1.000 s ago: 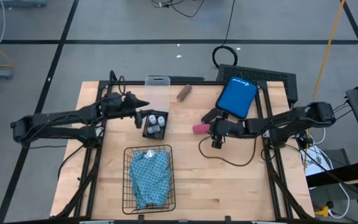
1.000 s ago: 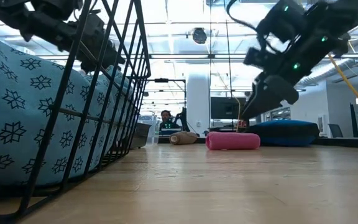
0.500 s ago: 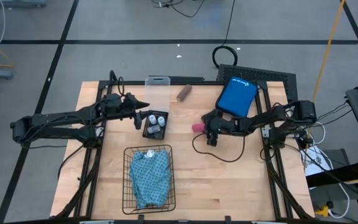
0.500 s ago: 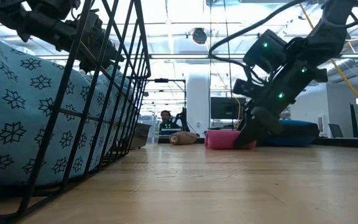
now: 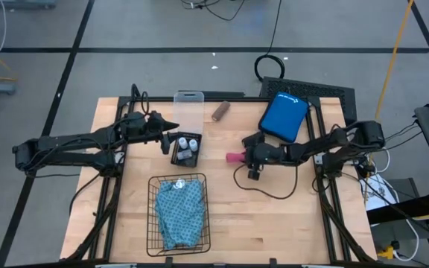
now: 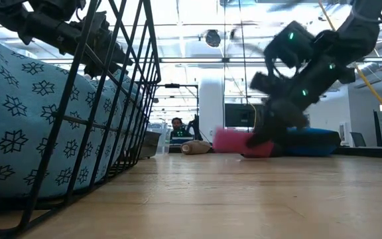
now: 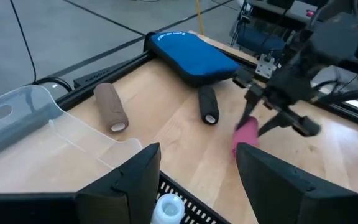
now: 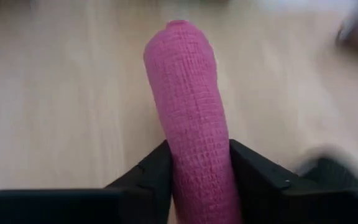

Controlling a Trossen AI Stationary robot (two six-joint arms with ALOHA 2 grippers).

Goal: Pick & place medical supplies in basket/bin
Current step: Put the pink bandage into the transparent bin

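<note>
My right gripper is shut on the pink roll at mid-table, right of the small black tray that holds white-capped vials. The roll also shows in the low view. My left gripper waits open just beyond the tray; in its wrist view one vial shows between the fingers. The teal patterned cloth lies in the black wire basket at the near edge. The brown roll lies on its side at the far edge. My right gripper pinches the pink roll's right end between its two fingers, one on each side. The fingers come from the table's right, slanting down, and lie along the roll. The roll's free end sticks out toward the left, tipped a little up off the table.
A blue pouch lies at the far right, a dark cylinder beside it. A clear plastic box stands beyond the tray. A black cable loops on the table under my right arm. Bare wood lies between the basket and the right edge.
My right gripper has come down onto the pink roll from above and to the right, shut on its right end, and shifted a little toward the table's left. The roll, which lay flat, now has its free end raised.
</note>
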